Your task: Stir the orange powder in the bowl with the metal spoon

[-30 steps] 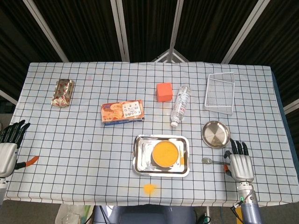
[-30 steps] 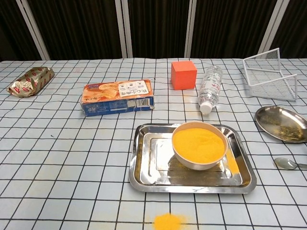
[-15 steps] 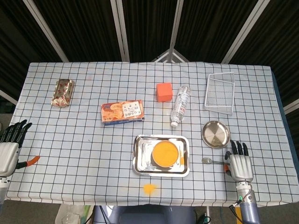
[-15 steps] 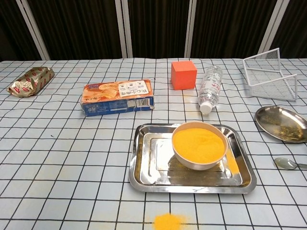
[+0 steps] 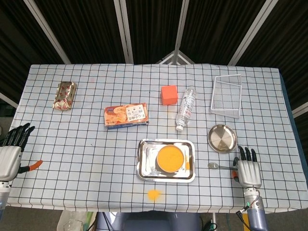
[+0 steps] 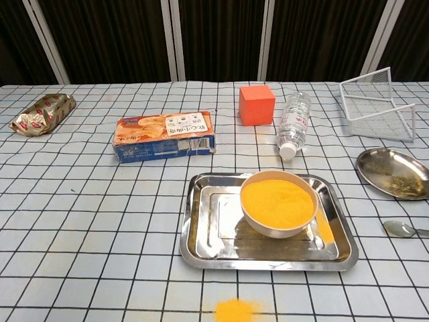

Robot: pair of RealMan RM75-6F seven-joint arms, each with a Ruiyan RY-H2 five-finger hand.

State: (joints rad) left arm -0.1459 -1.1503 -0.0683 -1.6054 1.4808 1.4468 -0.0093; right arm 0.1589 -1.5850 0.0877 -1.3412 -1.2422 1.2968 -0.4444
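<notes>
At the surface's left edge the left hand (image 5: 9, 156) has slid a little inward since a second ago, fingers spread, holding nothing. Nothing else on the surface has shifted, so the stirring has not begun, in my judgement.

Counted left to right: one foil packet (image 5: 64, 95) near the far left corner, one biscuit box (image 5: 126, 116), one spill of powder (image 5: 153, 194) by the near edge, one tray (image 5: 143, 163) carrying one bowl (image 5: 171, 158) of orange powder, one orange cube (image 5: 169, 94), one bottle (image 5: 186, 108) lying down, one round plate (image 5: 222, 138), one wire basket (image 5: 226, 96) toward the far right corner.

The spoon (image 5: 217, 166) lies on the surface between tray and right hand (image 5: 249, 171), untouched. That hand has drawn slightly toward the near edge; its fingers are apart and it is empty, just beside the spoon's handle.
</notes>
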